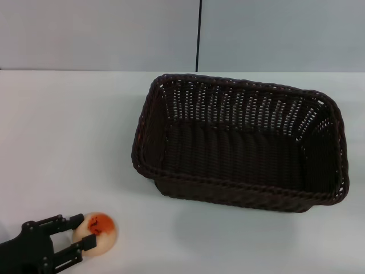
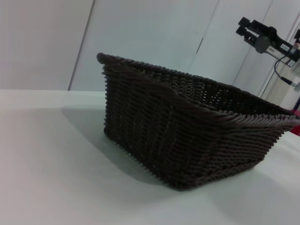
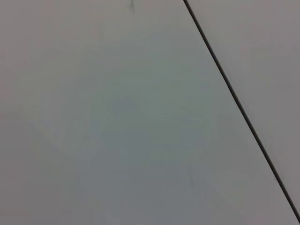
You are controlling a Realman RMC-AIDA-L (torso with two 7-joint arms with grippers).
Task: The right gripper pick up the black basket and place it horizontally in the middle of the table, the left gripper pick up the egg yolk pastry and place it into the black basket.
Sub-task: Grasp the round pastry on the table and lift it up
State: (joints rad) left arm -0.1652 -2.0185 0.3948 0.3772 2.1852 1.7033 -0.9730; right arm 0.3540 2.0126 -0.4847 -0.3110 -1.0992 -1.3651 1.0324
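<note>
The black basket (image 1: 239, 142) stands upright and empty on the white table (image 1: 68, 142), right of the middle, its long side across my view. It also shows in the left wrist view (image 2: 187, 136). The egg yolk pastry (image 1: 104, 233) lies at the front left, orange-red patch up. My left gripper (image 1: 84, 232) is low at the front left corner, and its fingers (image 1: 75, 220) are still closing, open at the pastry's left side. The right gripper (image 2: 262, 38) shows only in the left wrist view, raised far beyond the basket.
A grey wall with a dark vertical seam (image 1: 199, 34) stands behind the table. The right wrist view shows only this wall and seam (image 3: 234, 98). Bare tabletop lies between the pastry and the basket.
</note>
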